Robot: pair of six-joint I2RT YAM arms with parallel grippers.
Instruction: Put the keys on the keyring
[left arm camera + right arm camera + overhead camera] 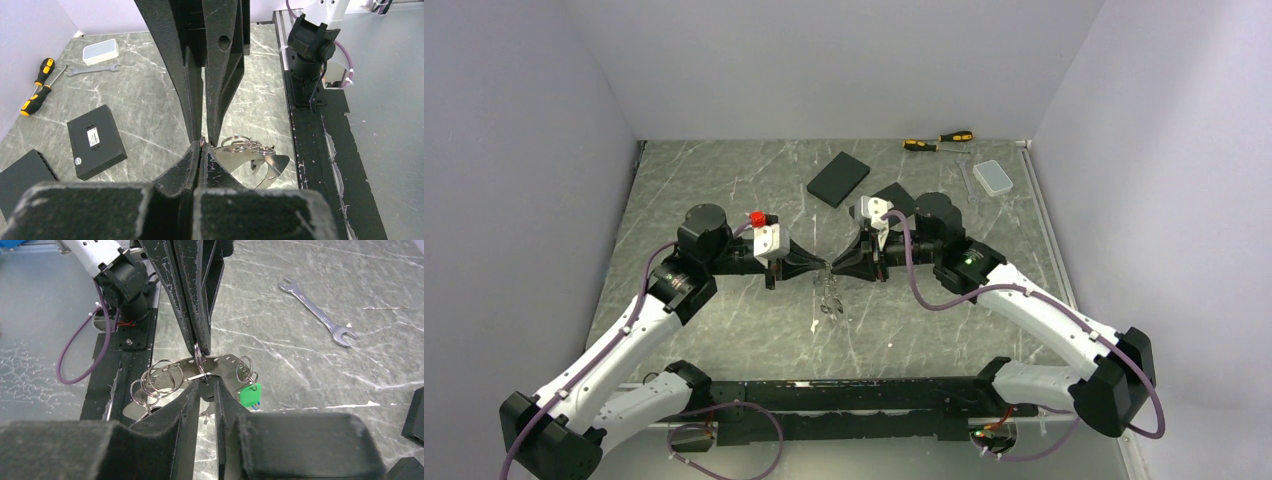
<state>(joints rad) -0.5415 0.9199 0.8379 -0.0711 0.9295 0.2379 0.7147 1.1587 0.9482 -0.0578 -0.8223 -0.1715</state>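
1. The keyring (225,361) is showing as a thin grey perforated metal band, arched upward and carrying several silver split rings (161,377). A green-headed key (249,394) is dangling from a ring near one end.
2. The keyring is hanging above the middle of the marble table (724,190), between the two gripper tips, which are meeting nose to nose.
3. The left gripper (200,347) is clenching the keyring by a small ring at its crest. The right gripper (209,386) is partly open around the band from the opposite side.
4. The whitish lidded box (995,178) is sitting closed at the far right, and its contents cannot be told.
5. The band's long axis is running crosswise to both grippers, with its ends drooping.
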